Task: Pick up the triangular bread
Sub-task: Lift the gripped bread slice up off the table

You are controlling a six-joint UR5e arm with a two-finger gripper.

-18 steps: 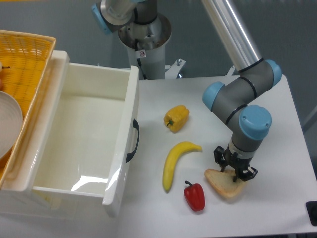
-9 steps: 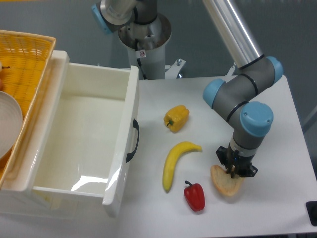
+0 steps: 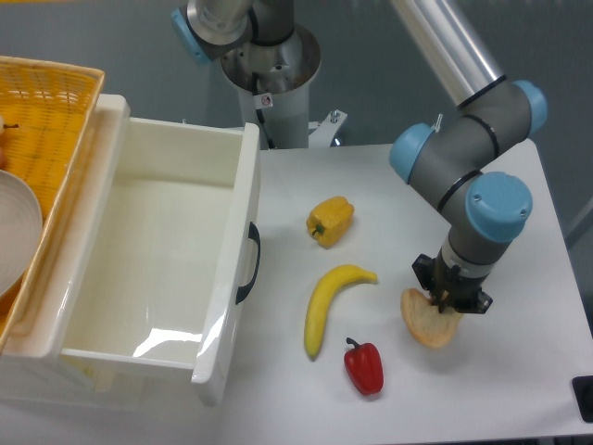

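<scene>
The triangular bread [image 3: 426, 324], pale tan with a golden-brown crust, hangs tilted just above the white table at the front right, right of the red pepper [image 3: 364, 367]. My gripper [image 3: 448, 302] points straight down and is shut on the bread's upper right edge. The fingertips are partly hidden by the gripper body.
A yellow banana [image 3: 326, 303] lies left of the bread and a yellow pepper [image 3: 331, 221] sits further back. A large white bin [image 3: 236, 278] with a black handle stands at the left, beside a yellow basket [image 3: 51, 130]. The table's right edge [image 3: 565, 241] is close.
The gripper closed on the bread and has lifted it; the bread tipped up from lying flat and shifted slightly right with the arm.
</scene>
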